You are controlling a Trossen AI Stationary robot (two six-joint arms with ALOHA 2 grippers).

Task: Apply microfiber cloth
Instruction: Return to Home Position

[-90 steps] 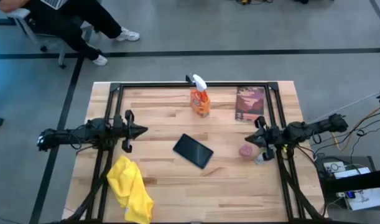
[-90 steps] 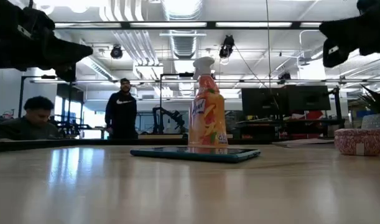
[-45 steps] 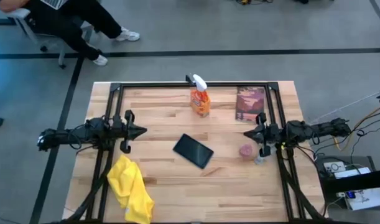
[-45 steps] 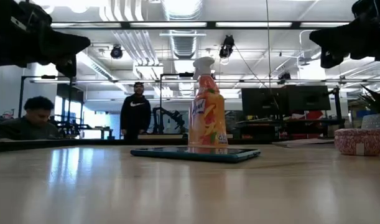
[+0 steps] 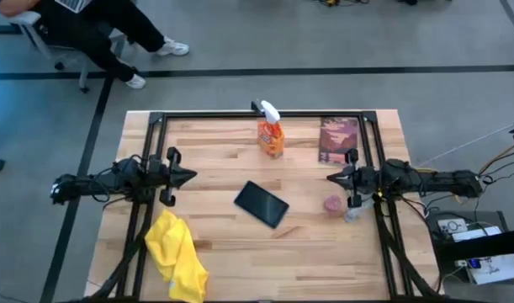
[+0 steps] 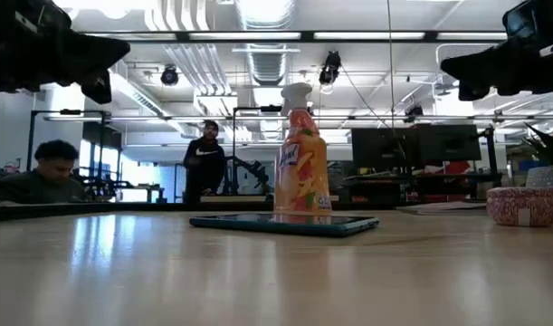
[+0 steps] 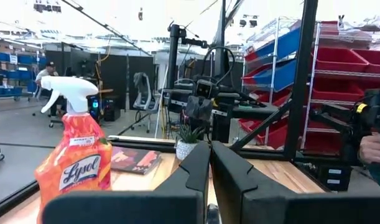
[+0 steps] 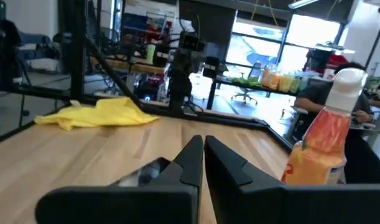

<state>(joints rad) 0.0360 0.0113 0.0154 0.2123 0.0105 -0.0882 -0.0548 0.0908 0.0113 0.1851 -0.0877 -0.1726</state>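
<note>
The microfiber cloth (image 5: 177,252) lay crumpled at 7 o'clock from the tablet (image 5: 261,204), touched by neither gripper. The left gripper (image 5: 192,177) at 9 o'clock and right gripper (image 5: 331,178) at 3 o'clock hung empty, fingers together; homing well probably meant retracting each straight outward and level.

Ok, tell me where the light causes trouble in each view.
Low view: ceiling strip lights backlight the scene, so the left pincer and right pincer read as black silhouettes, and the table carries a pale sheen. Left wrist view: the ceiling is blown out white. Right wrist view: a bright window glares behind; the microfiber cloth is well lit. High view: even light, faint shadows.
</note>
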